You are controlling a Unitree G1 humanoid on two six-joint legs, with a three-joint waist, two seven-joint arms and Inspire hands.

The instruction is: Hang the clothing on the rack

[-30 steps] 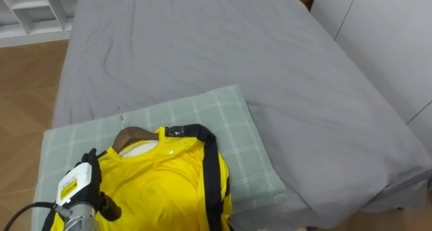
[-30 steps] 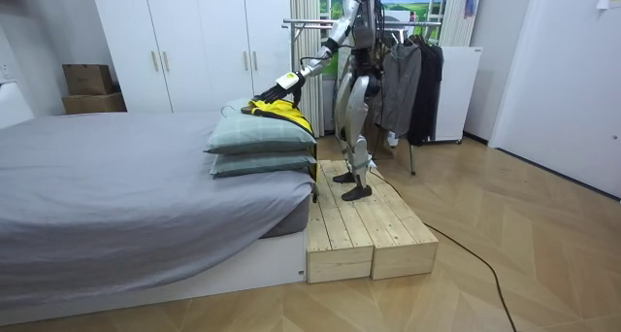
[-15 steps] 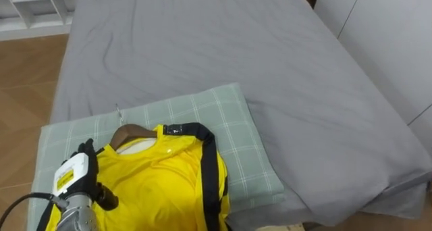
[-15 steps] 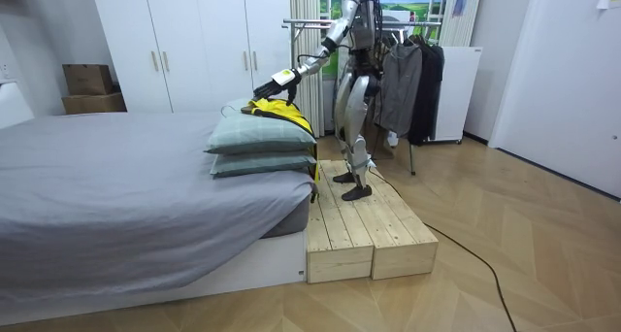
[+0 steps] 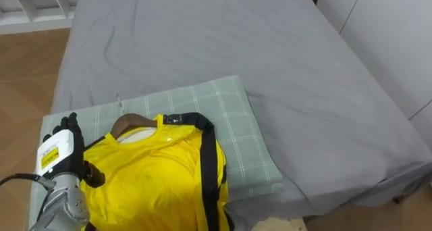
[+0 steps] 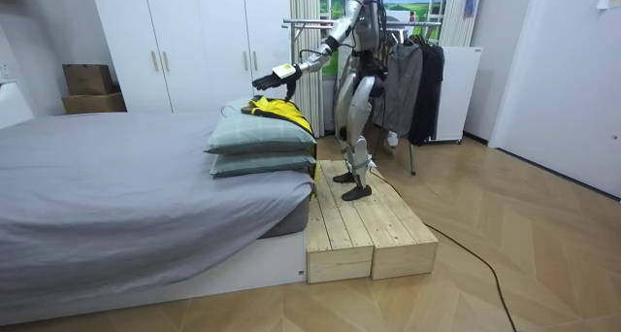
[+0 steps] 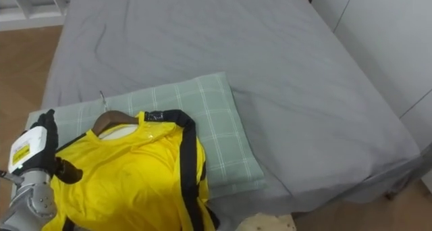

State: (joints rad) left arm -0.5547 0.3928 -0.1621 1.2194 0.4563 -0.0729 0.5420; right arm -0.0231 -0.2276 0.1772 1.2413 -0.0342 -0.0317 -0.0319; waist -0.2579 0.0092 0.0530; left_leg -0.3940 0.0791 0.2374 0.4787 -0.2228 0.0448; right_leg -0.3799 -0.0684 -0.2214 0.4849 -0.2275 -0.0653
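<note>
Left hand (image 5: 59, 160): fingers straight and relaxed, holding nothing; it is hovering beside the shirt's left shoulder, having lifted clear of the cloth since a second ago.
Yellow shirt (image 5: 158, 180): is lying unmoved on its wooden hanger (image 5: 127, 123), atop the green checked pillow (image 5: 236, 133) on the grey bed (image 5: 270, 55).
Robot: is standing on the wooden platform (image 6: 364, 230).
</note>
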